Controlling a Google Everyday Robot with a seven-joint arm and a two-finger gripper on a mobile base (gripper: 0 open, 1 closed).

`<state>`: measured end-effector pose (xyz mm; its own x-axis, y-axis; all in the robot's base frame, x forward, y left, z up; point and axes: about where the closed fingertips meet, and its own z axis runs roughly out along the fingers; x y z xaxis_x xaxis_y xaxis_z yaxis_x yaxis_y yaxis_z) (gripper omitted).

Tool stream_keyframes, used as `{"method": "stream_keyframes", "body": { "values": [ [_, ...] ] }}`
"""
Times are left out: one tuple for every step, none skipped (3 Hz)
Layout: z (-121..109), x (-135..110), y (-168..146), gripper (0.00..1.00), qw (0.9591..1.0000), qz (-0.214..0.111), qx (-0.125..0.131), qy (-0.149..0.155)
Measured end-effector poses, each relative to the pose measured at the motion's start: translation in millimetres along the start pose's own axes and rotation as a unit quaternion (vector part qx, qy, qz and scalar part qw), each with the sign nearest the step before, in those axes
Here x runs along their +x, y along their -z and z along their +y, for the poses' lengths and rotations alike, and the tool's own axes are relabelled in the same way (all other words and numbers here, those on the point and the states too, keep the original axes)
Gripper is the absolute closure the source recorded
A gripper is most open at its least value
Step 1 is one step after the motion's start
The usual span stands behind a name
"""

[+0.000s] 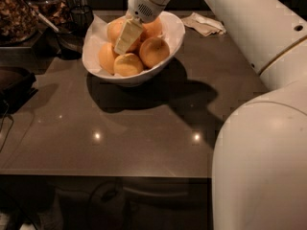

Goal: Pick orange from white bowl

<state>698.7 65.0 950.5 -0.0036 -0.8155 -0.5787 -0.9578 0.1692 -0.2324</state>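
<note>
Gripper down in bowl, over back orange | grip state: can't tell | tip: seat it square around that one fruit, squeeze gently, then lift straight up, clear of the neighbours.

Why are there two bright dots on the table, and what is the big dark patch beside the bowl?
In the camera view, the two dots are probably lamp glare on the glossy table; the dark patch is shadow from the white bowl and the arm, whose gripper sits among the oranges.
</note>
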Motion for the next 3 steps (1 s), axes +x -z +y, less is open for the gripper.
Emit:
{"method": "stream_keyframes", "body": {
  "values": [
    [-0.9, 3.5, -8.8, 0.26, 1.0, 0.0, -0.008, -0.003],
    [-0.9, 3.5, -8.8, 0.45, 1.0, 0.0, -0.008, -0.003],
    [2.1, 3.1, -13.2, 0.68, 0.9999, -0.008, -0.01, 0.007]
  ]
}}
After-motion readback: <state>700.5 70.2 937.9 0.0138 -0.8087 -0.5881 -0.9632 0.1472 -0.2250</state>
